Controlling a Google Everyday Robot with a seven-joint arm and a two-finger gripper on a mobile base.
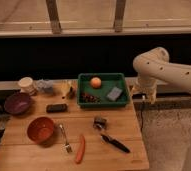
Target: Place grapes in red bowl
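Note:
The grapes (90,97), a small dark red bunch, lie in the front left corner of the green tray (121,102). Well to their left, the red bowl (41,129) stands empty near the table's front left. My gripper (142,96) hangs at the end of the white arm, just off the tray's right edge and just past the table's right edge. It is open with nothing in it, about a tray's width right of the grapes.
The tray also holds an orange ball-shaped fruit (95,82) and a grey block (114,93). A dark purple bowl (17,103), white cup (26,84), black bar (56,107), fork (65,137), orange stick (80,149), small can (100,122) and black-handled tool (114,143) lie on the wooden table.

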